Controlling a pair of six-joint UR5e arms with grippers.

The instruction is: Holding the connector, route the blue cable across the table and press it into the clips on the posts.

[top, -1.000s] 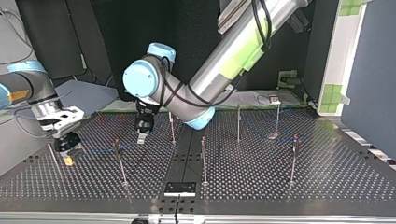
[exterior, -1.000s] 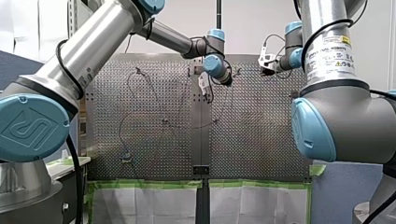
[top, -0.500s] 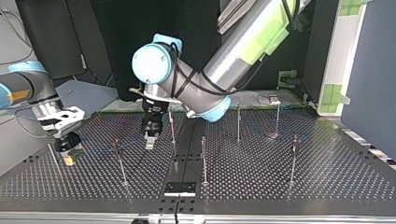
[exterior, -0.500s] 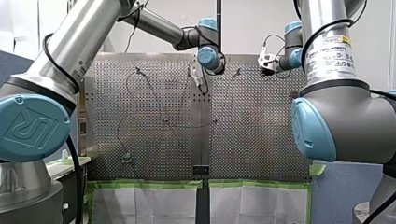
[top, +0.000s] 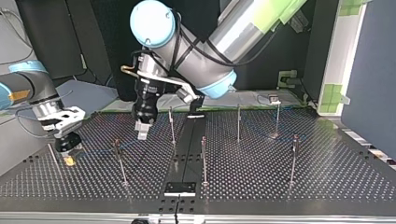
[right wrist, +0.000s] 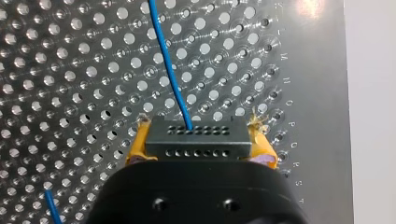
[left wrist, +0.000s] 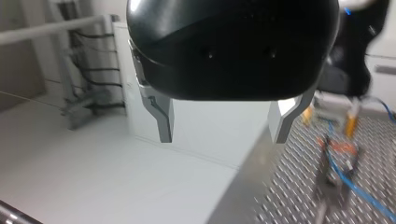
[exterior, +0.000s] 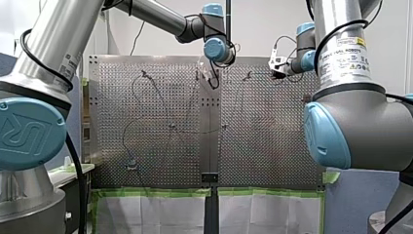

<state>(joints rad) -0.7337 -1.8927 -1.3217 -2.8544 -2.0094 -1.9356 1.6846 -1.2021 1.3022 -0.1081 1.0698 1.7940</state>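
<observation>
My right gripper clamps the dark rectangular connector of the thin blue cable; my left gripper has its jaws apart.

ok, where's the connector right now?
Clamped in my right hand, low over the table at the top view's far left edge; the right wrist view shows the connector between the yellow pads, blue cable leading ahead.
</observation>
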